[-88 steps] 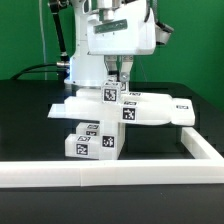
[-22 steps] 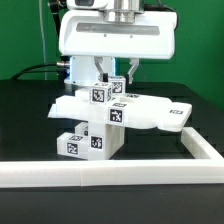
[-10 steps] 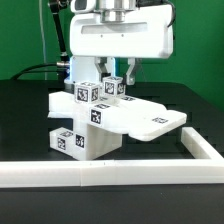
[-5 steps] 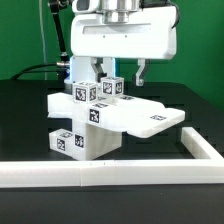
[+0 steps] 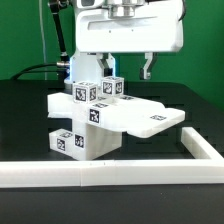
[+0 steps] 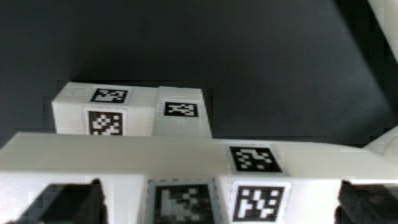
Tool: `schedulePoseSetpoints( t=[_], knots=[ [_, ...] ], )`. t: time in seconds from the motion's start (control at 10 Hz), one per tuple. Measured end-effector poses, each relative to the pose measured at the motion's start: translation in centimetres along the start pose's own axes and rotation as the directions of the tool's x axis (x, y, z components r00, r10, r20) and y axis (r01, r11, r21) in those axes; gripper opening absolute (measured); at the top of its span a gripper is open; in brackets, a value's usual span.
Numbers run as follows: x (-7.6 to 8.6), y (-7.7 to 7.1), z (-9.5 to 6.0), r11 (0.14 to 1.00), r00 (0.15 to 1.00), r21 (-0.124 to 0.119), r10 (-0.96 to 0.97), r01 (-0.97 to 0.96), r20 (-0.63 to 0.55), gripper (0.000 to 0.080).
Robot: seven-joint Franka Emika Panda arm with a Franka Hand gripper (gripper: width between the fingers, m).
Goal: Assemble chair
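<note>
The partly built chair (image 5: pixel 100 118) stands mid-table in the exterior view. It is a white tagged block at the bottom, a flat seat panel (image 5: pixel 152 119) reaching toward the exterior view's right, and two small tagged blocks (image 5: pixel 98 90) on top. My gripper (image 5: pixel 125 72) hangs just above those blocks, open, its fingers (image 5: pixel 147 68) spread wide and touching nothing. In the wrist view the chair's tagged white parts (image 6: pixel 169 150) fill the lower part of the frame. The gripper (image 6: pixel 217 205) shows only as dark fingertips (image 6: pixel 68 205) at both sides, with a tagged block between them, untouched.
A long white border rail (image 5: pixel 110 174) runs along the table's front and turns back at the exterior view's right (image 5: pixel 202 147). The table top is black. Cables lie at the back on the exterior view's left.
The fingers have spread from close around the top block to wide open, letting it go. The gripper has risen slightly. The chair parts have stayed still over the last second.
</note>
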State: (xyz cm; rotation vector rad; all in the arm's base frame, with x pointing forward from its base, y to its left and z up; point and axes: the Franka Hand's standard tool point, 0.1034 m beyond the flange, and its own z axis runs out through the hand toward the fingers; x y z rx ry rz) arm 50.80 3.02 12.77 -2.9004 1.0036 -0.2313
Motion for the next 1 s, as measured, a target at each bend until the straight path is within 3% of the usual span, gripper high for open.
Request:
schedulePoseSetpoints(
  t=[1.0],
  knots=[
    [-0.07, 0.2, 0.35, 1.0, 1.0, -0.009, -0.001, 0.001, 0.002, 0.0649]
  ],
)
